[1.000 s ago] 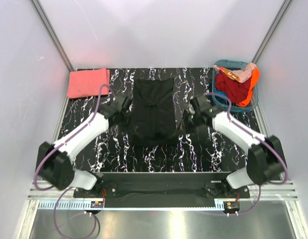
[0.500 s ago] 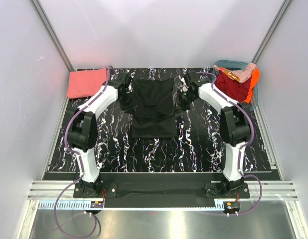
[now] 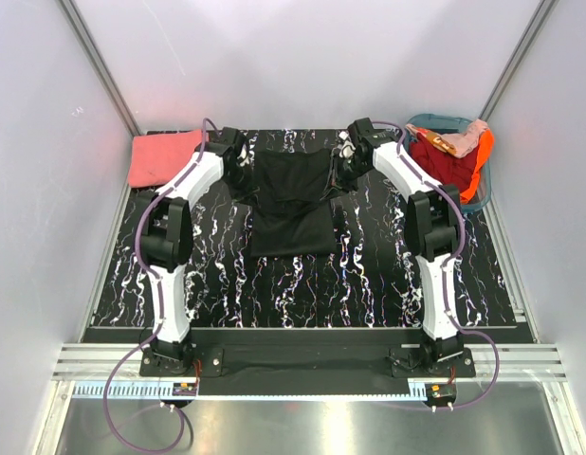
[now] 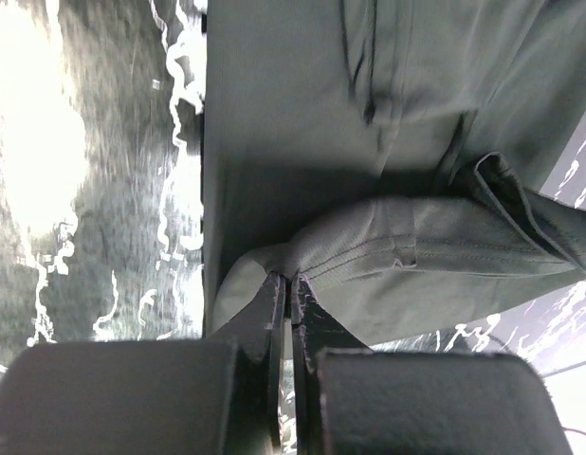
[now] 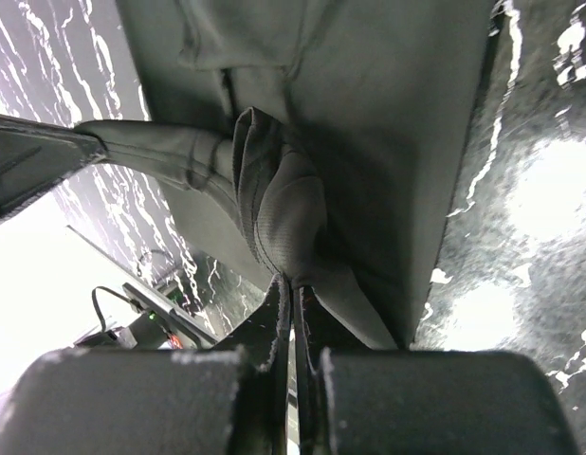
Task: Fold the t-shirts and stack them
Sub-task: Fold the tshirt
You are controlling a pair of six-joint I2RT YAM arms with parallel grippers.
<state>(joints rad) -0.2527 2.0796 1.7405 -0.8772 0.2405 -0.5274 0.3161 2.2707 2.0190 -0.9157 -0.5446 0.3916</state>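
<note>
- Black t-shirt point(image 3: 291, 223) of soft plain cloth with short sleeves is spread near the middle of the desk, toward its far half; the near part lies flat on the surface.
- The far part of the black t-shirt is no wider than the near part and is raised at both side edges, where it is held.
- A rolled, stitched fold at the shirt's left edge is pinched by the left gripper point(image 4: 289, 286), whose jaws are pressed almost together on the cloth.
- A bunched wad at the shirt's right edge is clamped by the right gripper point(image 5: 291, 284), its jaws likewise squeezed tight with fabric between them.
- Both white-and-black arms are stretched from the near edge out to the far half of the desk, one on each side of the shirt.
- A coral-pink t-shirt point(image 3: 166, 157), folded into a flat rectangle, is placed at the far left corner, apart from the black one and just beside the left arm.
- A teal plastic basket point(image 3: 422, 121) is set at the far right corner; red, orange and pale pink garments are heaped in it above the rim.
- Everything is carried by a black desk point(image 3: 369, 280) veined with white.
</note>
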